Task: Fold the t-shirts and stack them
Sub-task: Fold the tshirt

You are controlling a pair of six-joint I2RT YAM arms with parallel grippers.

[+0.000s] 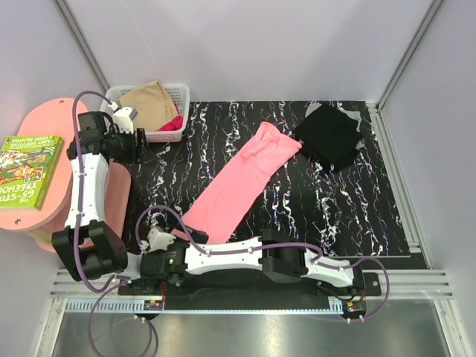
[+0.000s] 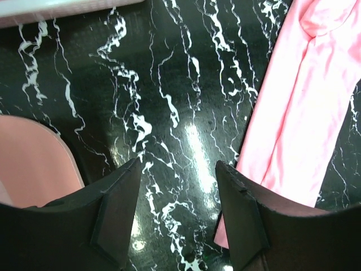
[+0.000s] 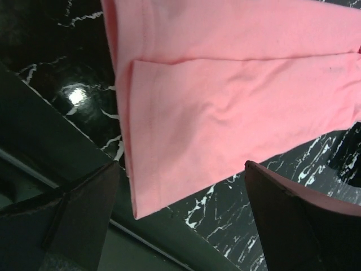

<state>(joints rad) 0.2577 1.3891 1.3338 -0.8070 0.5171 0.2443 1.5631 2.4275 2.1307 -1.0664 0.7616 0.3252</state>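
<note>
Right gripper (image 3: 183, 169): jaws spread wide, empty, hovering over near end of salmon pink t-shirt (image 1: 242, 182). Left gripper (image 2: 179, 169): jaws apart, holding nothing, above bare table (image 1: 387, 216) beside shirt's long edge. Shirt lies mid-table as long diagonal strip — lengthwise fold looks done. Black t-shirt (image 1: 329, 135) lies folded, far right. Next, likely: right gripper pinches near end — carries it toward far end.

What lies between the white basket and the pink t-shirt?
Nothing: only bare black marbled tabletop separates the basket from the pink t-shirt, clear in the top view.
</note>
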